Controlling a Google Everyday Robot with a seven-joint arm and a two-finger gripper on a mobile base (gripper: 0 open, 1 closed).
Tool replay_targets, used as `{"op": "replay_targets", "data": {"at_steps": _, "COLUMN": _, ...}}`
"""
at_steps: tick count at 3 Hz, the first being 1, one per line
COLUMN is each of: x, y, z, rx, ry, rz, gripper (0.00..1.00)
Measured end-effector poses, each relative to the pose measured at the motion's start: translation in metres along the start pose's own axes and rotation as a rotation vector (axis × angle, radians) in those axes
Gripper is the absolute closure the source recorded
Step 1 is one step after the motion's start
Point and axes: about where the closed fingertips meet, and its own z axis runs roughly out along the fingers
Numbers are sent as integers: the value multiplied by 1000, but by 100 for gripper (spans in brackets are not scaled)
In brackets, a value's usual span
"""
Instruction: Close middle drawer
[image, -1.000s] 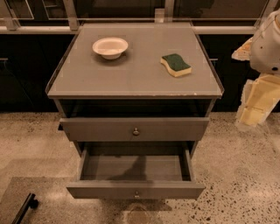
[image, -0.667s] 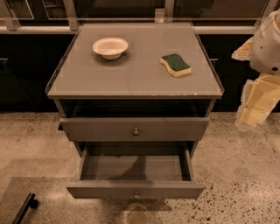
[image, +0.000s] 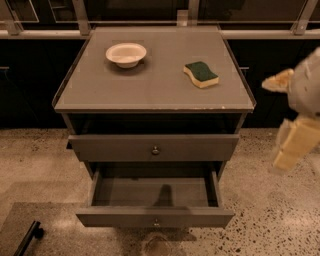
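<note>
Bowl (image: 126, 54) and sponge (image: 201, 74) on cabinet top (image: 155, 92); middle drawer (image: 120, 218) open; gripper (image: 295, 145) far right.

Speckled terrazzo floor (image: 280, 215) surrounds a grey cabinet, its tabletop (image: 160, 85) flat and matte. Behind runs dark low cabinetry (image: 30, 80) topped by a pale ledge (image: 40, 34) with metal posts (image: 80, 12). The light is dim and warm. The tool (image: 294, 147) hangs at the right edge, apart from the cabinet.
</note>
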Motion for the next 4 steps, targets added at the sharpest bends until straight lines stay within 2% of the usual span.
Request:
{"op": "replay_targets", "data": {"at_steps": 1, "x": 28, "y": 39, "z": 84, "rx": -87, "ry": -174, "rz": 32, "gripper": 0}}
{"op": "replay_targets", "data": {"at_steps": 2, "x": 61, "y": 93, "z": 189, "rx": -187, "ry": -357, "rz": 194, "gripper": 0}}
{"op": "replay_targets", "data": {"at_steps": 3, "x": 98, "y": 149, "z": 284, "rx": -242, "ry": -438, "rz": 351, "gripper": 0}}
{"op": "replay_targets", "data": {"at_steps": 4, "x": 125, "y": 173, "z": 362, "rx": -228, "ry": -472, "rz": 484, "gripper": 0}}
